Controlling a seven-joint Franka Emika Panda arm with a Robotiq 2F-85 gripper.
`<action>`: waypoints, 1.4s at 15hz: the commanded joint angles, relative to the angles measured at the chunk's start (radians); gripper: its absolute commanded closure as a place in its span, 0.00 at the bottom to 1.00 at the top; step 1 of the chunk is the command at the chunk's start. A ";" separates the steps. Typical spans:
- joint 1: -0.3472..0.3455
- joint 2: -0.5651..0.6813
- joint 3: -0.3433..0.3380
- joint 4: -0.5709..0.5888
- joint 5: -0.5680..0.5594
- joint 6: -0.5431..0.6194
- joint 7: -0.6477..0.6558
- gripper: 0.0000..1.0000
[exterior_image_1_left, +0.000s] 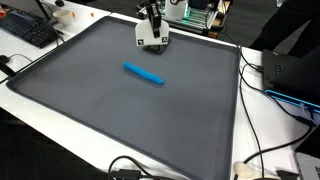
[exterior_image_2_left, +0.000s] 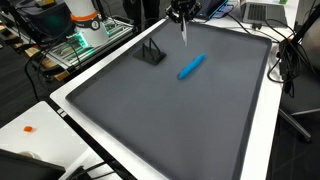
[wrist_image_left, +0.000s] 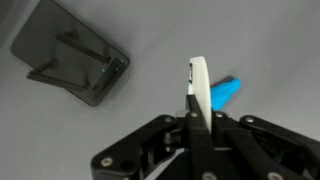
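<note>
While hanging over the far part of the grey mat (exterior_image_1_left: 100, 115), pinches a thin white strip (exterior_image_2_left: 183, 32) in the gripper (exterior_image_2_left: 183, 17). Comes into the wrist view from six o'clock, with black fingers (wrist_image_left: 172, 137) pressed together on the lower end of that strip and no gap showing between pad and strip. Holds the white strip nearly upright in an exterior view, free end pointing down toward the mat. Keeps that end hanging well above the surface.

Has a blue roll of modelling clay (exterior_image_2_left: 191, 66) lying flat on the mat at about five o'clock from the gripper, near the strip but apart from it. Finds the same roll at six o'clock from the gripper in an exterior view (exterior_image_1_left: 143, 74), alone in the middle of the mat. Catches it again in the wrist view at three o'clock of the strip, partly hidden behind it.

Has a dark stand (exterior_image_2_left: 152, 54) on the mat at about eight o'clock from the gripper, near it, and at ten o'clock in the wrist view, well apart from the roll.

Shares the white table (exterior_image_1_left: 40, 130) with a keyboard (exterior_image_1_left: 25, 30) off the mat at nine o'clock and with cables (exterior_image_1_left: 270, 150) trailing past the mat's edge at four o'clock.
</note>
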 joint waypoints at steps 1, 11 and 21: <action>0.022 0.122 0.004 0.137 -0.036 -0.071 -0.137 0.99; 0.077 0.319 -0.003 0.347 -0.165 -0.206 -0.512 0.99; 0.118 0.437 -0.020 0.475 -0.273 -0.227 -0.590 0.99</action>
